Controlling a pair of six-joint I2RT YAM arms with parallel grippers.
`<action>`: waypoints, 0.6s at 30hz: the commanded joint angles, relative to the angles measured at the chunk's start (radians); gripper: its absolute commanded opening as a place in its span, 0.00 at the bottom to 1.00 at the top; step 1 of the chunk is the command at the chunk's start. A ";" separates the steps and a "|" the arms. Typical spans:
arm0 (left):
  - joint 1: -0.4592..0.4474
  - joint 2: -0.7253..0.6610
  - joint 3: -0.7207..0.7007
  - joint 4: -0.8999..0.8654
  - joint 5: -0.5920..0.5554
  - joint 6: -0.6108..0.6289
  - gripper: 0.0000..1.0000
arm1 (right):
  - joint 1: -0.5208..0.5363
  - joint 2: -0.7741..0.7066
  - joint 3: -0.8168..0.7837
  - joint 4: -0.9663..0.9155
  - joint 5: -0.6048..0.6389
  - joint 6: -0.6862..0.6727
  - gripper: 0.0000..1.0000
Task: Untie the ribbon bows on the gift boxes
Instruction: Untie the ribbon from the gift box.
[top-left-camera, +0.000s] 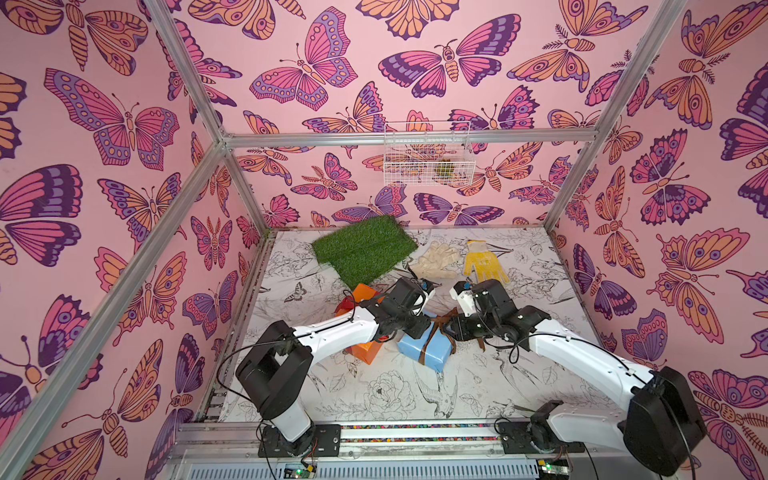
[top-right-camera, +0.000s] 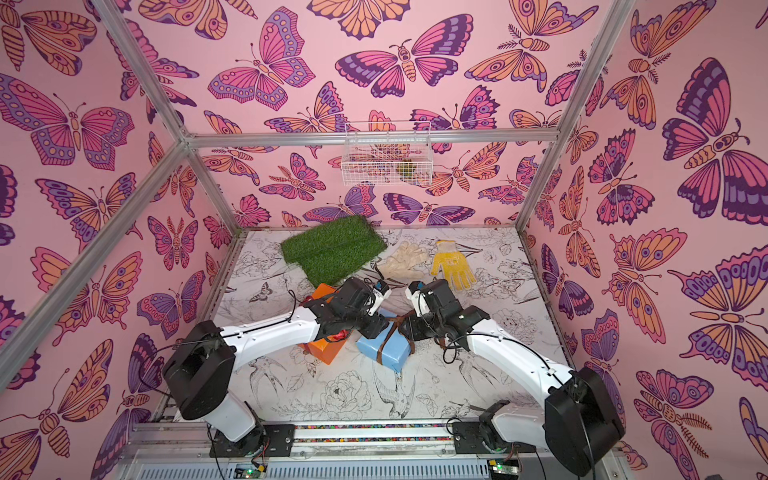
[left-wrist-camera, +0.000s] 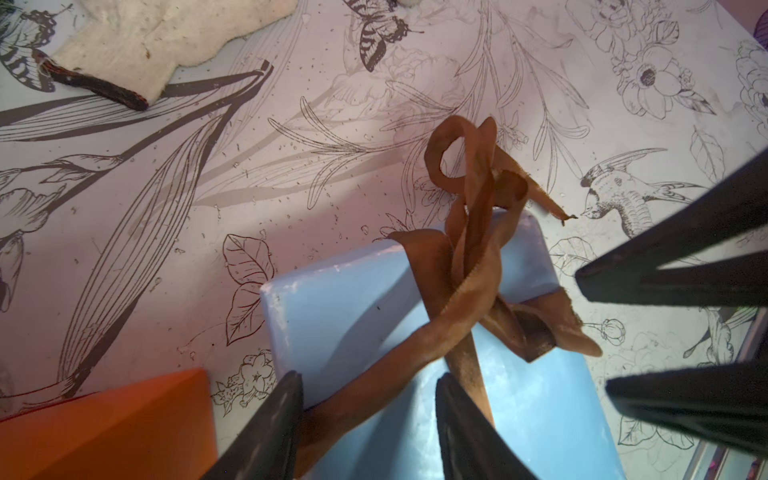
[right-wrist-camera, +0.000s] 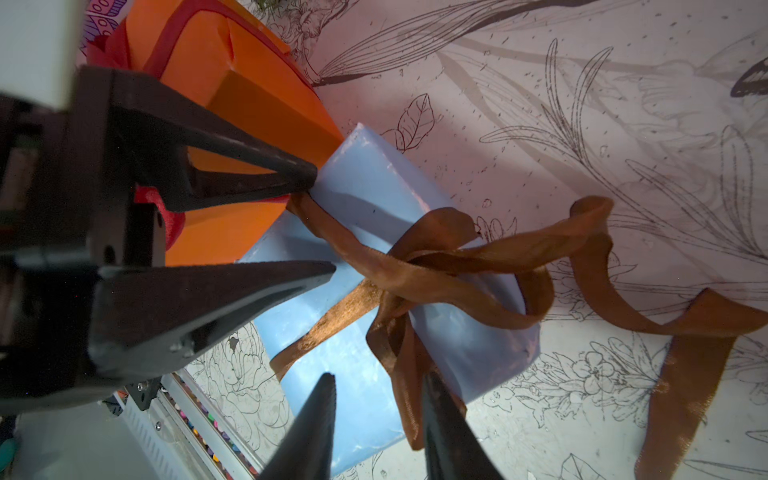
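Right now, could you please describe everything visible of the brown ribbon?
The brown ribbon is narrow, flat and satiny. It is wrapped crosswise around the light blue box, with a slack, loose knot on top. One long tail trails onto the table. Strands pass between the open fingers of the left tool and right tool.

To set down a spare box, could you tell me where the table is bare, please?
Bare: the table front, between the blue box and the front rail; also right of the yellow glove. Crowded: the middle, around the orange box and brown ribbon.
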 joint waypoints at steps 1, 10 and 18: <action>-0.001 0.004 -0.005 0.056 0.039 0.041 0.55 | 0.010 0.014 -0.001 0.009 0.020 0.004 0.37; -0.003 0.056 -0.001 0.083 0.076 0.050 0.37 | 0.010 0.035 0.004 -0.016 0.042 -0.010 0.36; -0.003 0.065 -0.012 0.088 0.078 0.044 0.23 | 0.010 0.009 0.000 -0.043 0.047 -0.023 0.39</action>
